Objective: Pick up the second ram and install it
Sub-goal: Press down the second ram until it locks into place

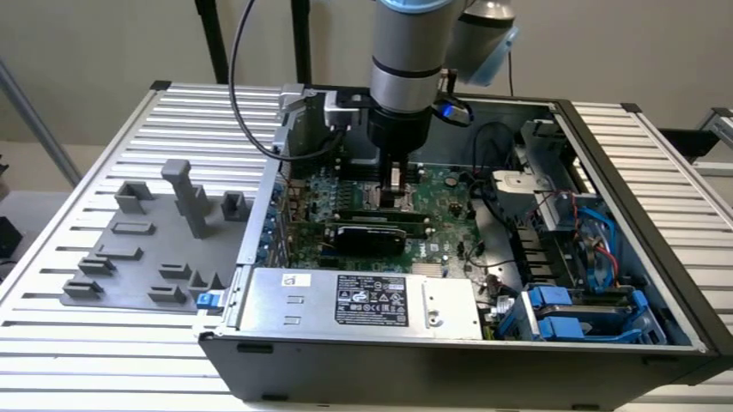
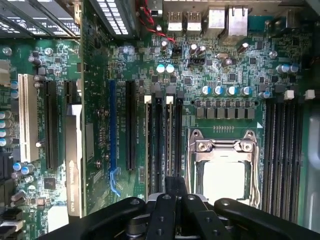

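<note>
My gripper (image 1: pixel 396 199) hangs straight down inside the open PC case, low over the green motherboard (image 1: pixel 441 184). In the wrist view its black fingers (image 2: pixel 161 212) stand pressed close together above the pair of memory slots (image 2: pixel 156 145) beside the silver CPU socket (image 2: pixel 225 172). The second ram (image 2: pixel 169 150) is seen edge-on as a thin strip running from the fingertips along the slot line, with the gripper (image 2: pixel 172 186) shut on it. How deep it sits in the slot is hidden.
A long black expansion card (image 1: pixel 366 233) lies just in front of the gripper. A grey power supply (image 1: pixel 360 299) and blue drive bays (image 1: pixel 578 313) fill the case's near side. A grey fixture block (image 1: pixel 154 249) stands on the slatted table at the exterior view's left.
</note>
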